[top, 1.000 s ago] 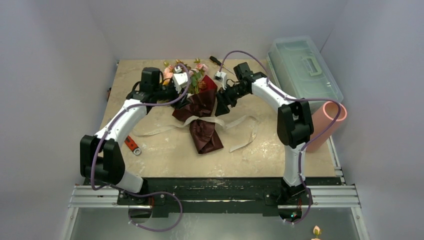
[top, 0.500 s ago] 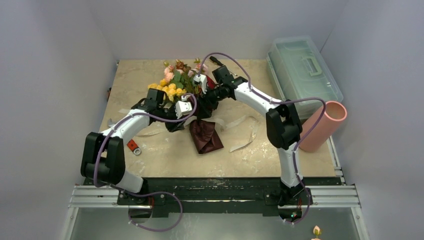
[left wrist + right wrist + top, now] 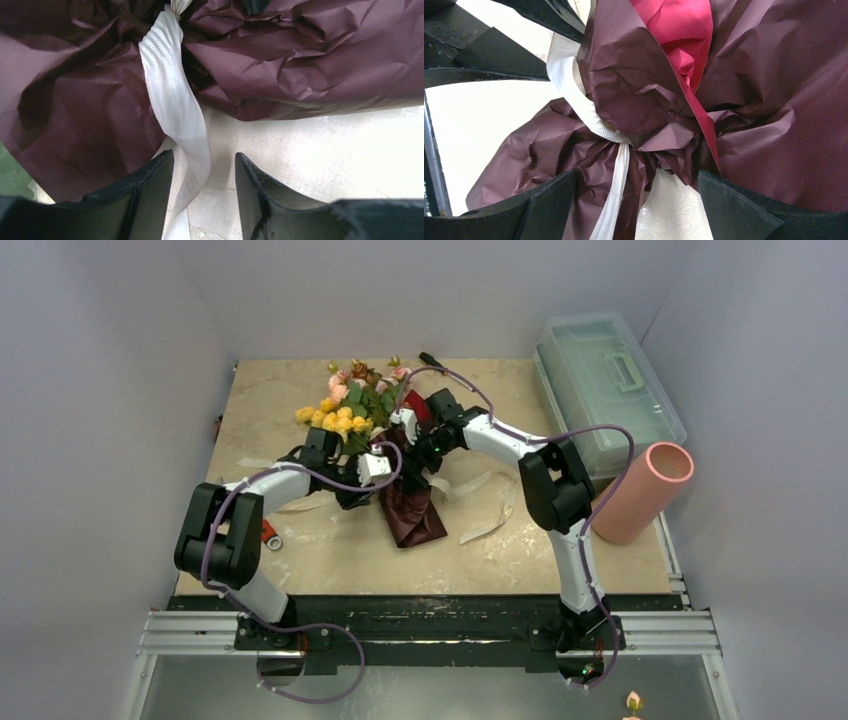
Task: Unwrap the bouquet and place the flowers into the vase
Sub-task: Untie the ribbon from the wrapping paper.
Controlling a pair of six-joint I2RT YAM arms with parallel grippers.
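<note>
Both grippers meet at the tied waist of the bouquet (image 3: 400, 455) near the middle of the table (image 3: 560, 540), as I watch from the overhead and wrist cameras. From the left, the left gripper (image 3: 202, 155) stands with its black fingers (image 3: 145, 190) parted. The cream ribbon (image 3: 172, 100) runs down between them onto the tabletop, and neither finger presses on it. From the right, the right gripper (image 3: 636, 175) is spread wide. One finger sits on each side of the knot where the ribbon cinches the crinkled dark red paper (image 3: 754, 150), and I see no grip on either. A fold of brighter red paper (image 3: 679, 30) shows inside the dark sheet in the right wrist view, and what look like the other gripper's black fingers sit at that view's upper left.

The bouquet lies flat with its heads toward the far side. Its flowers (image 3: 350, 405), pink, yellow and orange among green leaves, fan out far and left of the two grippers. The paper tail points toward the near edge between the arms. Loose ends of the ribbon trail over the table to the left and right of the tail.

The vase (image 3: 645, 490), a salmon-pink cylinder, stands upright at the table's right edge, well apart from the bouquet, its open mouth turned up. A clear greenish plastic box (image 3: 605, 375) with a handle sits at the far right corner, just beyond the vase. A small red object (image 3: 265, 533) lies on the table beside the left arm.
</note>
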